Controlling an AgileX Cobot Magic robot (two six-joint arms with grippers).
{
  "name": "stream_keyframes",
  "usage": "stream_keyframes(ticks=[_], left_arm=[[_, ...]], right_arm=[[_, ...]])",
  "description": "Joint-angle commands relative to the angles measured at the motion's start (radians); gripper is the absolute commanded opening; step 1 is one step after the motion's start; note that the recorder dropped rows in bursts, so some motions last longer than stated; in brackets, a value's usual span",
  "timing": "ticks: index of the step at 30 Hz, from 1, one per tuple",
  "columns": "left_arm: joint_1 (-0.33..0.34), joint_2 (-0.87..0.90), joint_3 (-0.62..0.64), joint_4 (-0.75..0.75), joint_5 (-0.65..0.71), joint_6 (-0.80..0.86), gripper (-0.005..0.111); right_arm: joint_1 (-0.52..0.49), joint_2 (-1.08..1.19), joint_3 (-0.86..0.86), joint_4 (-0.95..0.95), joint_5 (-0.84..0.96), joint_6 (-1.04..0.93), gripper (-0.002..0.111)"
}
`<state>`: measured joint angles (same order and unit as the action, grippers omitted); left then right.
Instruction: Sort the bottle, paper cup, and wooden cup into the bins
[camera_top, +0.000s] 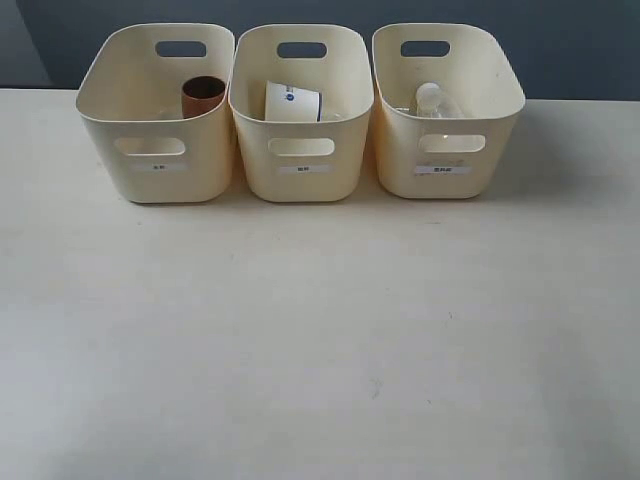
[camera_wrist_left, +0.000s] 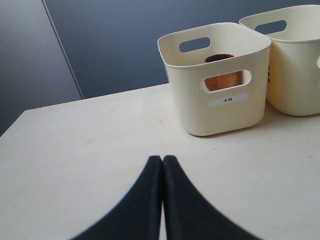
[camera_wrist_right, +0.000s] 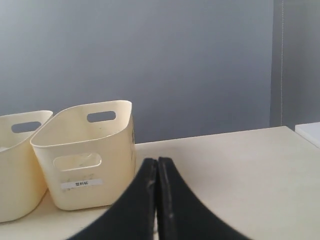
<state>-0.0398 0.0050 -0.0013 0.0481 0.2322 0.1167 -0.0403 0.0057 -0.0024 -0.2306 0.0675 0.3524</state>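
Three cream-yellow bins stand in a row at the back of the table. The left bin (camera_top: 157, 150) holds the dark brown wooden cup (camera_top: 202, 96), also seen through the handle cutout as the wooden cup (camera_wrist_left: 223, 79). Inside the middle bin (camera_top: 301, 150) sits the white paper cup (camera_top: 292, 102). The clear bottle (camera_top: 433, 100) lies in the right bin (camera_top: 445, 150). Neither arm shows in the exterior view. My left gripper (camera_wrist_left: 162, 159) is shut and empty, well in front of the left bin (camera_wrist_left: 215, 100). My right gripper (camera_wrist_right: 157, 161) is shut and empty, well in front of the right bin (camera_wrist_right: 85, 170).
The pale table (camera_top: 320, 340) stretches out in front of the bins. A dark blue-grey wall (camera_top: 560, 40) runs behind them. A white edge (camera_wrist_right: 309, 131) shows at the table's far right in the right wrist view.
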Motion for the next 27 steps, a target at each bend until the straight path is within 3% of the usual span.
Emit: stream_keyframes(ticks=[1, 27], left_arm=[[-0.003, -0.005, 0.001, -0.004, -0.001, -0.002, 0.000], [-0.003, -0.005, 0.001, -0.004, -0.001, -0.002, 0.000]], right_arm=[[-0.005, -0.006, 0.002, 0.077, -0.001, -0.118, -0.001], [-0.005, -0.006, 0.002, 0.169, 0.117, -0.112, -0.001]])
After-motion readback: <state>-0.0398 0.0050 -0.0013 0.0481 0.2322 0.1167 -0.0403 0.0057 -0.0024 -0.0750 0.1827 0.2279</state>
